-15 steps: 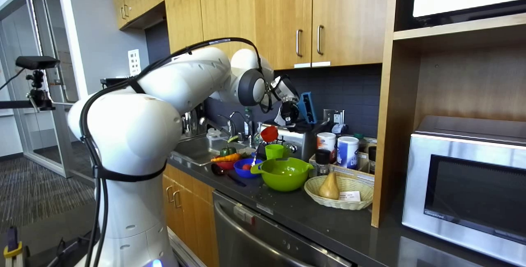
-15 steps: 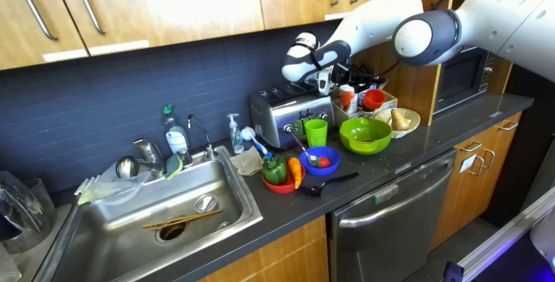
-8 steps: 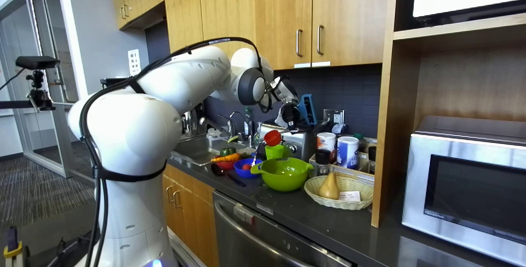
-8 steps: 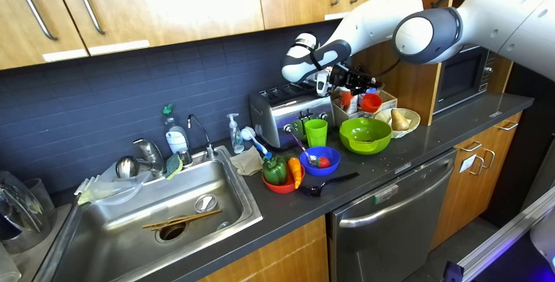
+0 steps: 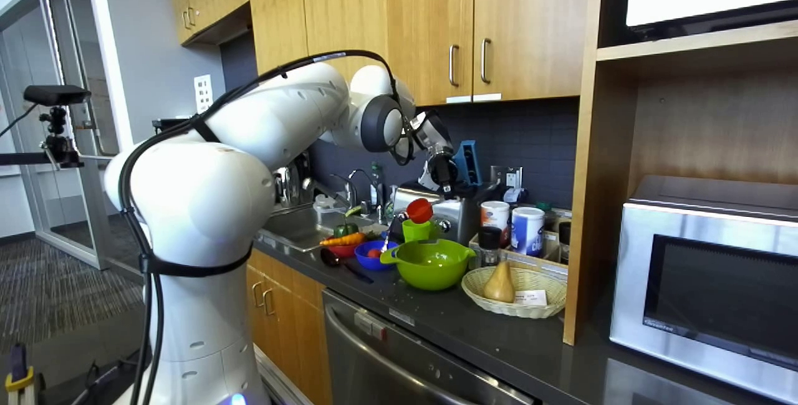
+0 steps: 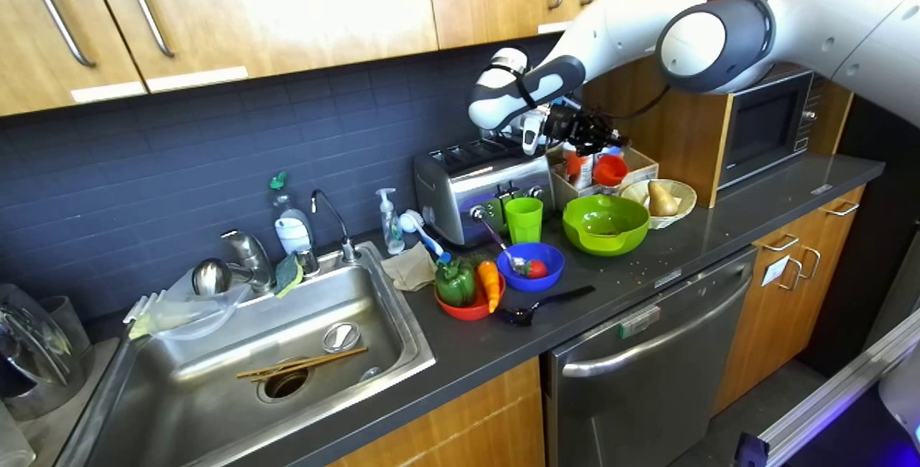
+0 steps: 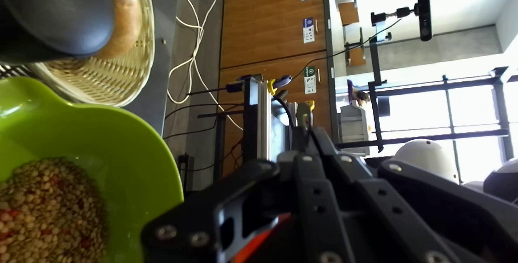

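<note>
Could drop the red cup (image 6: 610, 169) from here, through a weak pinch or a sudden turn of the wrist. Hanging in the air in both exterior views, apparently over or near the green bowl (image 6: 619, 243), so roughly midway between the front and back edges of the counter (image 6: 708, 230); cannot fix the exact spot. Could also strike the bowl's rim on a low pass and scatter the lentils (image 7: 52, 210) inside toward the front edge. Might topple the green cup (image 6: 525, 219), standing before the toaster (image 6: 467, 201) nearer the back edge, with a careless sideways sweep. Might nudge the basket (image 6: 672, 221) and its pear (image 6: 661, 200), lying on the bowl's other side toward the microwave, short of the wooden panel, with too wide a swing the other way.

As for the fingers (image 7: 313, 178), drawn nearly together in the wrist view, with only a thin slit between, and clenched on the red cup, likely by its handle. Cannot make out the handle or the point of contact, with just a red sliver showing beneath. Touching nothing else, as far as visible. Cannot see any contents in the red cup.
</note>
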Robot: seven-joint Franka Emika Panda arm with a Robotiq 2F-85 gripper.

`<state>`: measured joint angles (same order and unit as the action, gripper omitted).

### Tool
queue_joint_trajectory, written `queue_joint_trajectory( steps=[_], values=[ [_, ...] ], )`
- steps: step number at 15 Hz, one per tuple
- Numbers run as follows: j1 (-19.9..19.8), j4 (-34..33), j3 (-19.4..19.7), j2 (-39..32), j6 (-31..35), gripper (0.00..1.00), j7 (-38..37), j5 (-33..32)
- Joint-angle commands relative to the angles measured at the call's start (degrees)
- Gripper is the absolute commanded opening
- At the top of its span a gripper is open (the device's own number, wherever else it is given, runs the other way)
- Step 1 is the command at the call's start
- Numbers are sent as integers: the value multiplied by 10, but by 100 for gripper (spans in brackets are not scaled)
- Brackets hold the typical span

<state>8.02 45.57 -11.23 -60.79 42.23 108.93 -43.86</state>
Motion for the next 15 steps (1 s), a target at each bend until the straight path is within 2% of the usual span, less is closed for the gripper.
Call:
queue_joint_trajectory(
  steps=[1,6,13,14,15],
  values=[
    [-11,58,-19,41,67,1,3,-4],
    [-23,103,-32,67,131,1,10,-2],
    [-30,160,-36,101,167,1,4,-1],
    [-12,165,-3,107,176,1,12,19],
    [-11,172,-1,110,180,1,12,20]
  ],
)
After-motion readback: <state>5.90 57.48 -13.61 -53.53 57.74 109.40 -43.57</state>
